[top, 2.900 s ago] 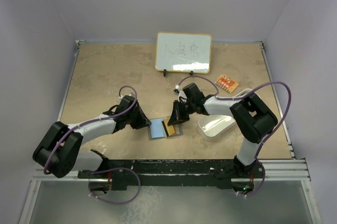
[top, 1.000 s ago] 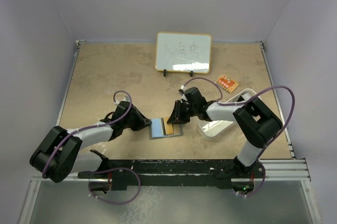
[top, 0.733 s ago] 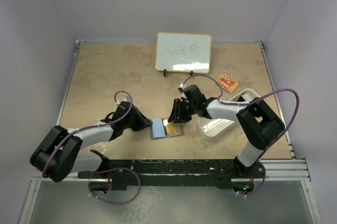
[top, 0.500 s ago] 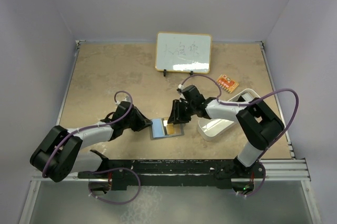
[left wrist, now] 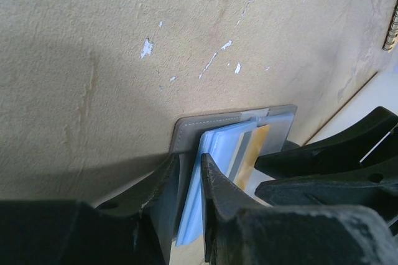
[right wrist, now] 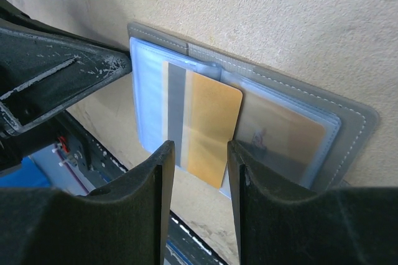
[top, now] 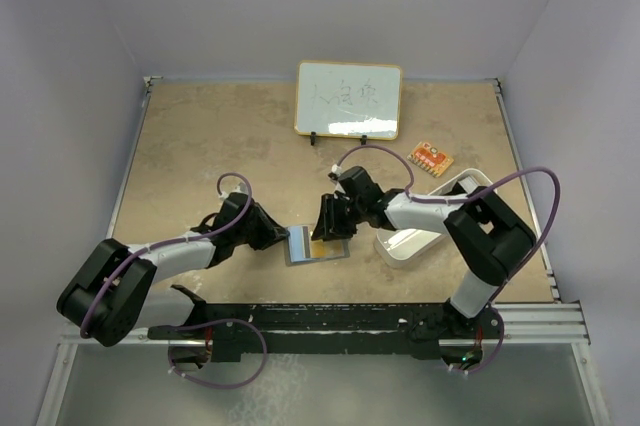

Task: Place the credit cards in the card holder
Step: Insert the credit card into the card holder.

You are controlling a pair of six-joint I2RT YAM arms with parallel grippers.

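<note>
While the card holder lies open flat on the table, held only at its left edge, the largest risk is probably the whole wallet skating or folding shut if the right arm pushes sideways. The left gripper has its fingers pressed close on that grey edge, and the light blue card seems caught in the same pinch. The orange-gold card rests across the fold, apparently not fully inside a sleeve. The right gripper straddles it with fingers spread, gripping nothing, so a nudge could ride it over the pocket mouth or off the holder. The whiteboard bears handwritten strokes too faint to read. Print on the small orange packet is too small, and the gold card shows only a grey stripe.
</note>
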